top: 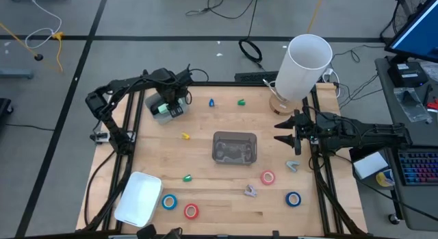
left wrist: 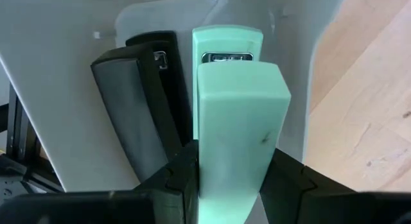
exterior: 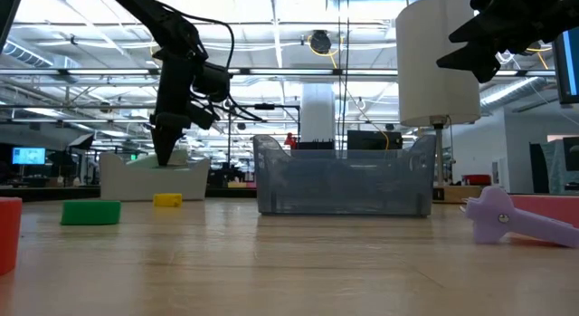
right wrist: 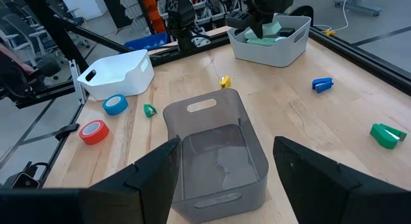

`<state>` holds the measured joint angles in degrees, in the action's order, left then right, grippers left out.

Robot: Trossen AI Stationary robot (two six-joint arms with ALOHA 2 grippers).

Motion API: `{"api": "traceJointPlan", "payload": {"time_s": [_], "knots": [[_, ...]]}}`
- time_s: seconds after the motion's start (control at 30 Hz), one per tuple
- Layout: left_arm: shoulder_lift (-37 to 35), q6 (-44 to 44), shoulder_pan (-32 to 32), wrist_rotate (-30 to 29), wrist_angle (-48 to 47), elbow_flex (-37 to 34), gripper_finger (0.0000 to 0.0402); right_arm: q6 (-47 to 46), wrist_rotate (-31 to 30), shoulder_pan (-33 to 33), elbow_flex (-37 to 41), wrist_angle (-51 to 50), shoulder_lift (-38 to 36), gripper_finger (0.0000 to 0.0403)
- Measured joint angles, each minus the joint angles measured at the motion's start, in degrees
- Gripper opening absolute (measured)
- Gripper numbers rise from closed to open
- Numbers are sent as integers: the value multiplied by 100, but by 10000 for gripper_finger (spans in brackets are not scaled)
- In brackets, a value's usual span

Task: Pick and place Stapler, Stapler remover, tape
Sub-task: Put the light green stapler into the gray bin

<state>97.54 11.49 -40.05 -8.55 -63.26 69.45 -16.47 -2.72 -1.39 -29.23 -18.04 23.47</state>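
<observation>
The left gripper (left wrist: pixel 228 179) is seen clamped on the small mint-green oblong stapler (left wrist: pixel 234 115), down inside the white plastic bin (top: pixel 164 105) at the far-left corner of the wooden table (top: pixel 226 211). A dark stapler (left wrist: pixel 138 108) lies just beside it in the same bin — the grip is taken on the mint body's long sides, probably so it can be set down beside its neighbour. The right gripper (right wrist: pixel 221 166) is held above the table's right side with its fingers spread wide and nothing between them, facing the grey translucent plastic tray (top: pixel 235 147) at the table's centre — judged to be waiting. The ring-shaped tape rolls, blue (top: pixel 169 202) and red (top: pixel 191 211), are left loose near the front edge, beside a second white bin (top: pixel 139 198). A lilac staple remover (top: pixel 250 191) lies near the front too.
</observation>
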Motion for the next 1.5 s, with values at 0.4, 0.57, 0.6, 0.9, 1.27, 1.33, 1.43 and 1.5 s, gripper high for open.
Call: {"api": "traceJointPlan", "payload": {"time_s": [0.4,0.57,0.6,0.9,1.27,1.33,1.43,1.5], "knots": [[0,35,0,-1,7,0,121,-1,2,0,0,2,1,242],[0,48,0,-3,11,0,121,-171,2,1,0,2,1,242],[0,48,0,-12,11,0,121,-216,2,0,0,0,1,242],[0,-20,2,-92,30,0,121,-243,2,1,0,2,1,242],[0,-171,35,-307,82,0,128,-240,2,0,0,2,1,242],[0,-177,79,-307,83,0,130,-238,2,0,0,2,-1,242],[6,-169,143,-307,108,0,130,-238,2,0,0,2,1,242],[73,-169,195,-310,137,4,130,-238,2,1,0,2,-1,242]]}}
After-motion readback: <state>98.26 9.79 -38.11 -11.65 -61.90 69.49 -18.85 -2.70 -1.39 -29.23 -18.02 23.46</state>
